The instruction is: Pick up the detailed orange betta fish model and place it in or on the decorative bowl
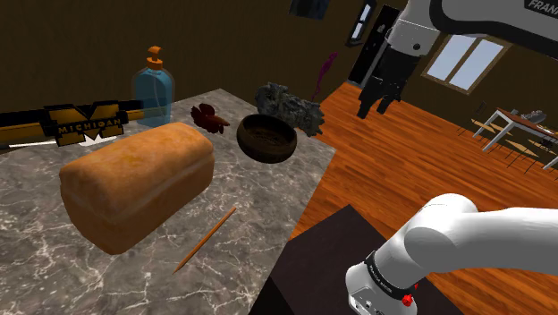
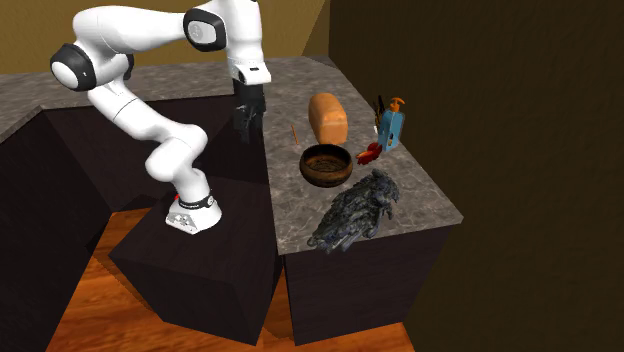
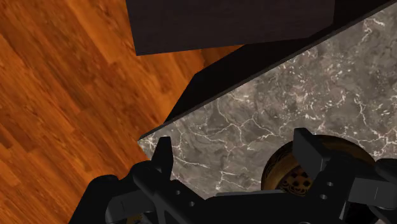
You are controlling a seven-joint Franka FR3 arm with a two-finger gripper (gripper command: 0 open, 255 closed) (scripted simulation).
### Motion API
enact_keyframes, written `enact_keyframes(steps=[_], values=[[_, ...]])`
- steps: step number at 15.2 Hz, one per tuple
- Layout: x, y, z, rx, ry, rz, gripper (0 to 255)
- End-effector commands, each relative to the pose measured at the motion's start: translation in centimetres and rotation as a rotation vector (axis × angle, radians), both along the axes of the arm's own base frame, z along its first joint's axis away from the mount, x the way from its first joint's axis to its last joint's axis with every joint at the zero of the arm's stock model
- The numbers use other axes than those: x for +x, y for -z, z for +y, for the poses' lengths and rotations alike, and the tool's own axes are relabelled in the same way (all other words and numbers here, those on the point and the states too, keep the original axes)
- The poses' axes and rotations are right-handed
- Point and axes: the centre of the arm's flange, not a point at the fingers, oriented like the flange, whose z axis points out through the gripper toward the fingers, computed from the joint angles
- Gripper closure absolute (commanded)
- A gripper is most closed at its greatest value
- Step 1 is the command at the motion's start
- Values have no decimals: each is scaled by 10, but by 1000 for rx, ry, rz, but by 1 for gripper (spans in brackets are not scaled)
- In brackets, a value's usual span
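fish (image 1: 208,115) lying untouched on counter (image 1: 54,259) between bowl (image 1: 266,139) and blue bottle (image 1: 153,89), claw (image 1: 376,111) hanging open and empty over counter's edge, well apart from it, so reaching, gripping, lifting and placing all left to do.

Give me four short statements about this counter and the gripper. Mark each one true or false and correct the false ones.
1. The red fish model lies inside the brown bowl. False: it lies on the marble counter, between the bowl and the blue bottle.
2. The gripper is open and holds nothing. True.
3. The bread loaf rests on the counter. True.
4. The gripper touches the fish model. False: it hangs in the air, well apart from it.
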Motion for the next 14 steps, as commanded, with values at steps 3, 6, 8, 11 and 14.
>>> enact_keyframes(steps=[3, 6, 8, 11, 14], values=[[22, 10, 7, 2, -43, -2, 0], [56, 24, 20, 5, -107, -6, 0], [77, 33, 30, 8, -149, -9, 0], [109, 47, 46, 11, -213, -12, 0], [140, 61, 65, 14, -277, -16, 0]])
